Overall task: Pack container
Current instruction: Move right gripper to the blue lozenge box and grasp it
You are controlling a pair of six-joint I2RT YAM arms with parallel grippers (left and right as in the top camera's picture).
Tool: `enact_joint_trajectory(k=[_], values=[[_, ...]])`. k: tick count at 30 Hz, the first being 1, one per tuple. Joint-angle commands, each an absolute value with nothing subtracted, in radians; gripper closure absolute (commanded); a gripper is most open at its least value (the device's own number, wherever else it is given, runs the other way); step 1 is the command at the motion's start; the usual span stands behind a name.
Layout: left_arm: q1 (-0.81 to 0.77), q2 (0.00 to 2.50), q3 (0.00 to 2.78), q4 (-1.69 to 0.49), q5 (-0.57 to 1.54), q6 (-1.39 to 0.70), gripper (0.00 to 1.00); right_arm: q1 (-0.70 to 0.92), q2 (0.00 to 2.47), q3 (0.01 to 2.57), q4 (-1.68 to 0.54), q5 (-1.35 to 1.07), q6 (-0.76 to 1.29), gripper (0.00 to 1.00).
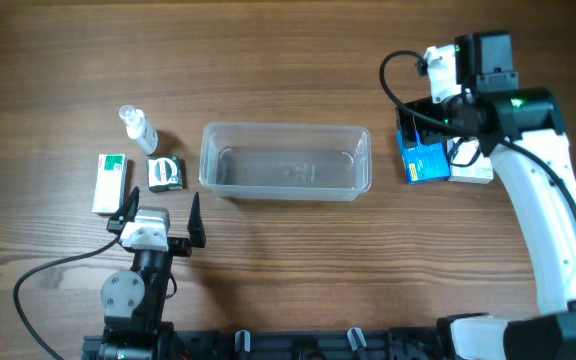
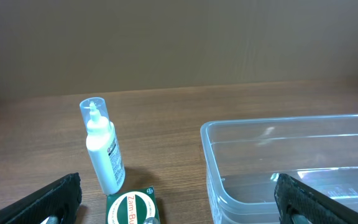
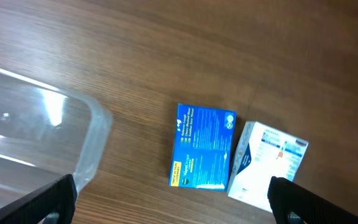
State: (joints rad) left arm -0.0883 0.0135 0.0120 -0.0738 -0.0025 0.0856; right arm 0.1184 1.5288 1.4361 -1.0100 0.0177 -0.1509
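Wood table (image 1: 68,60), tub (image 1: 286,128) empty. Right gripper (image 3: 174,204) spread wide above blue box (image 3: 202,146): I'd drop straight, centre it, pinch long sides. Left gripper (image 1: 162,212) spread too.

brown wood-grain table (image 1: 298,60), evenly lit

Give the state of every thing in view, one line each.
container: upright, lidless, empty
spray bottle: standing, capped
Zam-Buk box: closed
white-and-green box: flat, closed
blue box: flat, closed
white box: flat, closed
left gripper: open, empty
right gripper: open, empty
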Motion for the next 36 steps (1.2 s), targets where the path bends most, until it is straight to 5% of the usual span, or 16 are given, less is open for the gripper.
enact_joint_trajectory(k=[1,15,36], values=[[-0.081,0.003,0.006,-0.071,-0.015,0.101,0.00,0.084,1.624,1.451,-1.015,0.086,-0.047,0.00],[-0.081,0.003,0.006,-0.071,-0.015,0.101,0.00,0.057,1.884,1.435,-1.028,0.071,0.030,0.00],[-0.081,0.006,0.006,-0.071,-0.015,0.101,0.00,0.040,1.893,1.195,-0.748,0.077,0.003,0.00]])
